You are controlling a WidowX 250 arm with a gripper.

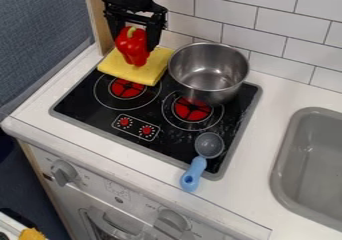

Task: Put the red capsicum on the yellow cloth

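Note:
At the upper left, the black gripper (135, 36) hangs over the back left of the stove, its fingers on either side of the red capsicum (133, 47). The capsicum is upright, green stem at the top, and overlaps the yellow cloth (149, 67) in the view. That cloth lies folded at the stove's back left corner, partly hidden behind the capsicum. Whether the capsicum's lower end touches the cloth cannot be told.
A steel pot (208, 73) stands right of the cloth on the black stove (103, 111). A blue-handled spoon (200, 165) lies across the stove's front edge. The grey sink (310, 164) is at the right, and a tiled wall (284, 24) rises behind.

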